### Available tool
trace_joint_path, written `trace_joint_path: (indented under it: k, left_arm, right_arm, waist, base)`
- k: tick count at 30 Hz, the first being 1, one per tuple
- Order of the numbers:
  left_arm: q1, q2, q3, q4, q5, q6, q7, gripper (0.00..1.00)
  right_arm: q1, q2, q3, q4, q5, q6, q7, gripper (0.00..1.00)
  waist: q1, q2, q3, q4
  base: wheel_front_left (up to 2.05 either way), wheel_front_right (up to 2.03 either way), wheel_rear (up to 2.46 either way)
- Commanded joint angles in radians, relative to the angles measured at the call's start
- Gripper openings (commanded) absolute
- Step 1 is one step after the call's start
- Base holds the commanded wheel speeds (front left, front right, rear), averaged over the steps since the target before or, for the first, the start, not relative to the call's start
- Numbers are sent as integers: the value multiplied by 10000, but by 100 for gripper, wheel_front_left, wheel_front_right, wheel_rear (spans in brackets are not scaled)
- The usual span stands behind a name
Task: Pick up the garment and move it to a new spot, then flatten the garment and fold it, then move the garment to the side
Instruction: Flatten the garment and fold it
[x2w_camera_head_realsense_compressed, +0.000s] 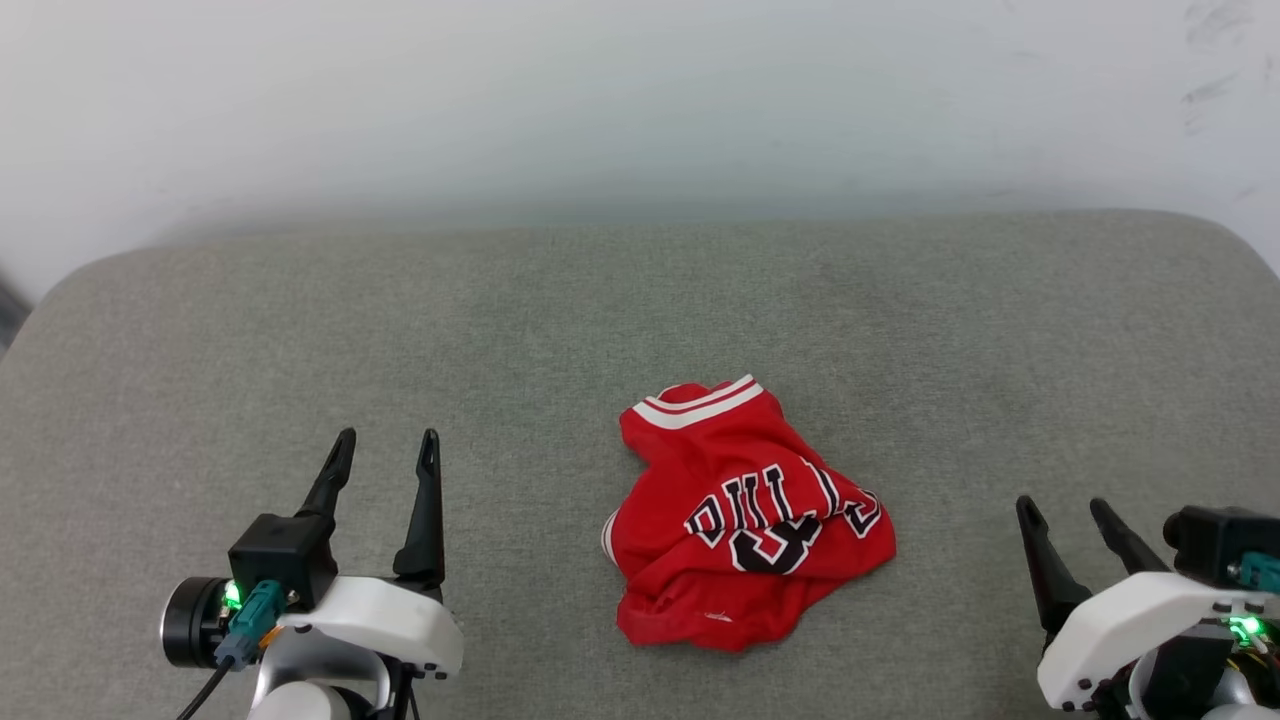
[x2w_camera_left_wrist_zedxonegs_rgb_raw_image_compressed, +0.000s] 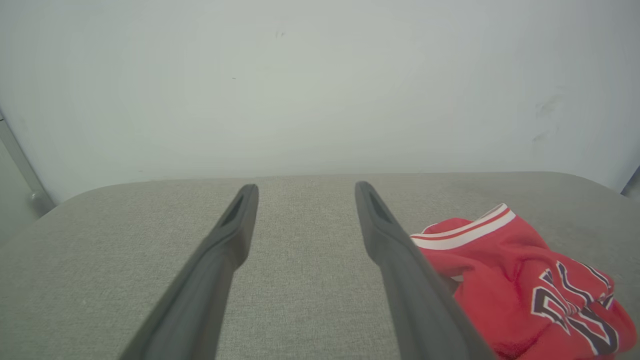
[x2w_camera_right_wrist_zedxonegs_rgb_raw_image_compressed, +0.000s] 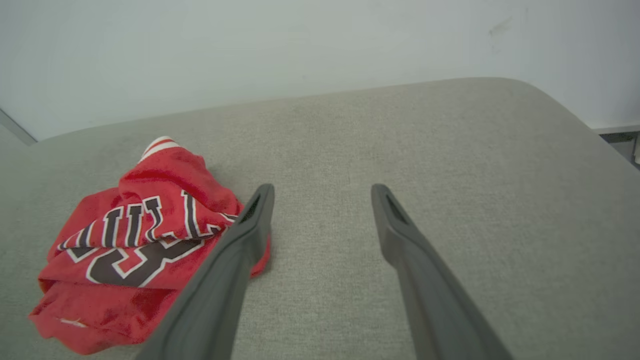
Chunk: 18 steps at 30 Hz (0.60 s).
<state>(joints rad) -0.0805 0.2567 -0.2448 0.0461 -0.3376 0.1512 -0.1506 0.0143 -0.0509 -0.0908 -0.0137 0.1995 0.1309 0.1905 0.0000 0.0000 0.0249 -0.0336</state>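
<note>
Garment (x2w_camera_head_realsense_compressed: 745, 520): was found crumpled in a loose red heap on the grey fabric worktop (x2w_camera_head_realsense_compressed: 300, 330), with nothing touching it. Its striped trim band (x2w_camera_head_realsense_compressed: 700, 403) was turned to the heap's far side, and the black lettering (x2w_camera_head_realsense_compressed: 770, 515) was creased across the top.
Left gripper (x2w_camera_head_realsense_compressed: 388, 437): was seen well apart from the garment, on its left and slightly nearer the robot. Its fingers (x2w_camera_left_wrist_zedxonegs_rgb_raw_image_compressed: 235, 235) were spread wide, and nothing was held between them.
Right gripper (x2w_camera_head_realsense_compressed: 1062, 503): was seen on the garment's right, apart from its nearest edge, likewise with fingers (x2w_camera_right_wrist_zedxonegs_rgb_raw_image_compressed: 400, 230) parted fully and nothing gripped.
Step judged: the first pick-up was taken as not yet begun, since the cloth was reached by neither gripper.
Risk, thin pinch: only the top fold could be caught if the fingers were closed on the heap's crest, and the rest could be dragged or dropped short of the new spot.
Risk, hidden layers: sleeves and hem were buried in the folds, so a wrong edge could be seized and the garment twisted further, making flattening harder.
Risk, worktop cover: the fabric beneath the garment could be snagged if the fingers were driven too low.
Risk, uneven lift: were the garment taken from one side alone, it could be swung and let slide off the fingers.
</note>
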Motion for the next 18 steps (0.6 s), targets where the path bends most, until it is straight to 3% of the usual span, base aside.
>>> trace_joint_path:
  k: [1,5,11,18]
  left_arm:
    - [-141,-21,-4,-80,57,63,-54,100]
    - [-359,-73,-117,-233,92,53,-132,100]
    - [-747,-167,-250,-307,123,-69,-307,100]
    - [-1211,-319,-378,-118,125,-165,-537,100]
  right_arm:
    - [-309,11,-242,321,86,-3,664,100]
    - [-862,-22,-347,989,164,-2,2482,100]
    - [-1966,-494,495,1697,605,-3,4841,100]
    - [-3083,-958,1562,2837,972,-3,5939,100]
  waist:
    - [0,0,97,99]
    - [0,0,377,342]
    - [0,0,997,780]
    - [0,0,1643,1254]
  base:
    - [0,0,0]
    - [0,0,0]
    - [0,0,0]
    - [0,0,0]
